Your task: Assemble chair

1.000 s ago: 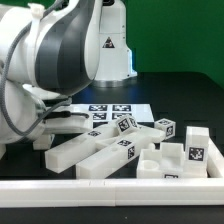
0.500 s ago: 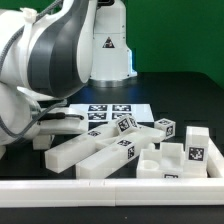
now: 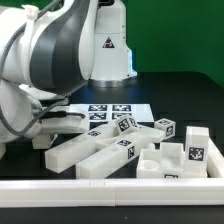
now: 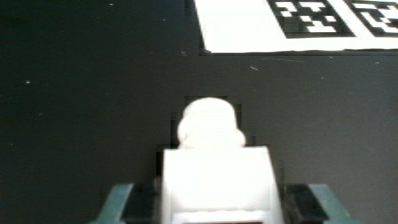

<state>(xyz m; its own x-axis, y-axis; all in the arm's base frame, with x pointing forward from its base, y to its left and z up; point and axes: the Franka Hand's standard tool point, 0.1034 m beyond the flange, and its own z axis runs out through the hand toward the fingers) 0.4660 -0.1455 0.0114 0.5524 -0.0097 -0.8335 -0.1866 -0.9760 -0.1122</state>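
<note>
In the wrist view a white chair piece [image 4: 214,150] with a rounded peg end lies on the black table between my fingers. The gripper [image 4: 217,202] straddles it, and a dark finger pad presses on each side of the piece. In the exterior view the gripper [image 3: 62,118] is low at the left, mostly hidden by the arm. Long white bars [image 3: 100,152] lie beside it. Tagged cubes [image 3: 165,127] and the square seat frame [image 3: 186,156] sit to the exterior view's right.
The marker board [image 3: 108,110] lies flat behind the parts and shows in the wrist view too, as the marker board [image 4: 302,25] ahead of the piece. A long plain white border rail [image 3: 110,186] runs along the front. The robot base [image 3: 108,50] stands at the back.
The arm has shifted very slightly at the exterior view's left. The chair parts have not moved.
</note>
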